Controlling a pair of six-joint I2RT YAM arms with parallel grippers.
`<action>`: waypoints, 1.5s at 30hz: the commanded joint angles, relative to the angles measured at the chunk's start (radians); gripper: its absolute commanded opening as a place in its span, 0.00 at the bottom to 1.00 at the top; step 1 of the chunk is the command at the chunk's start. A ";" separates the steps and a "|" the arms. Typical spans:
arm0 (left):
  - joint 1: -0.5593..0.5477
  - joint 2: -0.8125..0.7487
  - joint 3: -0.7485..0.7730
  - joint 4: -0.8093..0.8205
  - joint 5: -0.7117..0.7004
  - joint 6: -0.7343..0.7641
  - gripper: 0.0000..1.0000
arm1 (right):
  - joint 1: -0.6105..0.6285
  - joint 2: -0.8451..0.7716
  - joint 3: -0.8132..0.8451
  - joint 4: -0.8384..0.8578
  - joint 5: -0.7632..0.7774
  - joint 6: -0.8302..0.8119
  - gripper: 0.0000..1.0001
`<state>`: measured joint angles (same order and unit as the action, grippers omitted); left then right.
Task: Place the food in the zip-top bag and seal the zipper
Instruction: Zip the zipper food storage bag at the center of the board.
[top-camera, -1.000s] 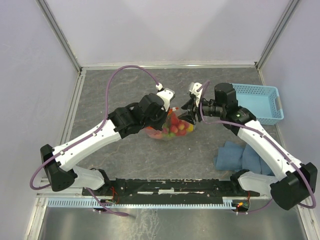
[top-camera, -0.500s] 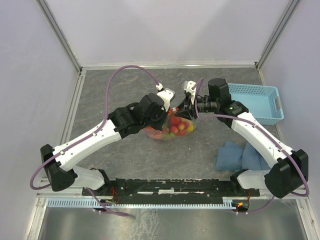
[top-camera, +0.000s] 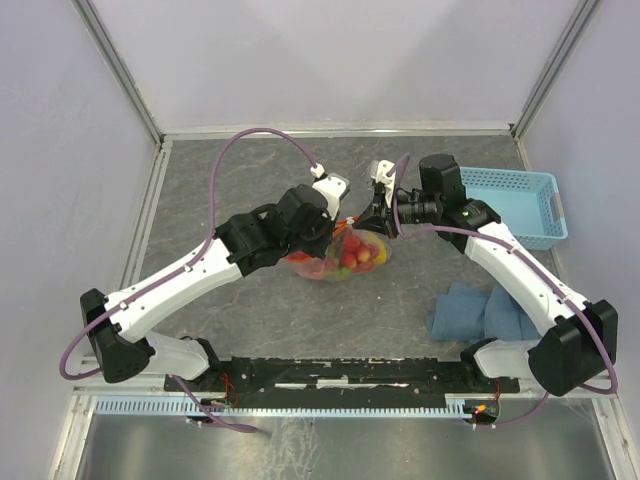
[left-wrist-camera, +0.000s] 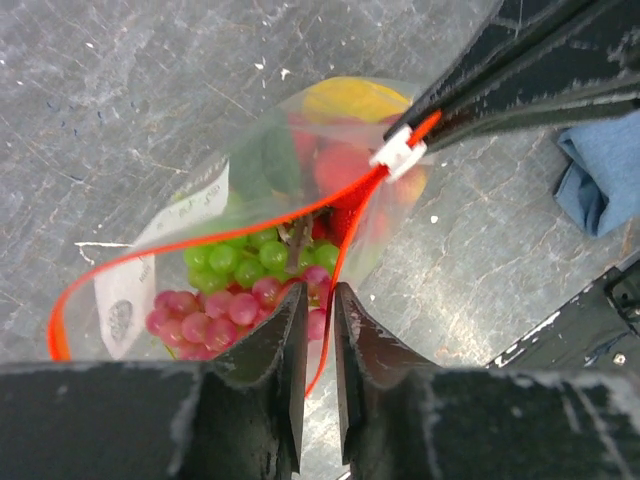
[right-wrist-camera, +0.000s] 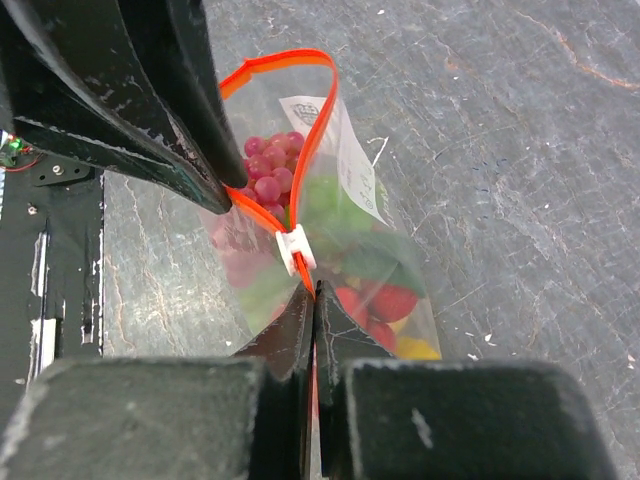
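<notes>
Zipper (right-wrist-camera: 283, 58) pinched once — left end effector (left-wrist-camera: 317, 300) slightly open around it and right end effector (right-wrist-camera: 314, 300) clamped onto it.

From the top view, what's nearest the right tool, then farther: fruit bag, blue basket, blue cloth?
1. zip-top bag, held by the right tool.
2. blue basket, far right, and blue cloth, near right: too close to call.

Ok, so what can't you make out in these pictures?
Left wrist view: the zipper runs in between the left gripper's fingers; whether it is sealed there is hidden.
Right wrist view: the right gripper covers the bag's near end.
Top view: both grippers overhang the bag's mouth, and the fruit is too small to name.
Left wrist view: the cloth is cut off by the right edge.
</notes>
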<state>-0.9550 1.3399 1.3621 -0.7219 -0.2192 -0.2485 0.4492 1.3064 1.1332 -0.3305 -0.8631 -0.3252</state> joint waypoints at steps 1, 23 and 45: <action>0.007 -0.020 0.068 0.074 -0.028 0.043 0.30 | -0.006 -0.029 0.046 -0.003 -0.026 -0.010 0.02; 0.012 -0.006 0.041 0.167 0.031 0.004 0.63 | -0.006 -0.018 0.072 0.039 -0.010 0.134 0.02; 0.014 0.060 -0.015 0.296 0.073 0.071 0.31 | -0.006 -0.022 0.082 -0.009 -0.011 0.150 0.02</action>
<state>-0.9443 1.3960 1.3598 -0.4690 -0.1471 -0.2405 0.4438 1.3056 1.1572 -0.3820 -0.8516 -0.1905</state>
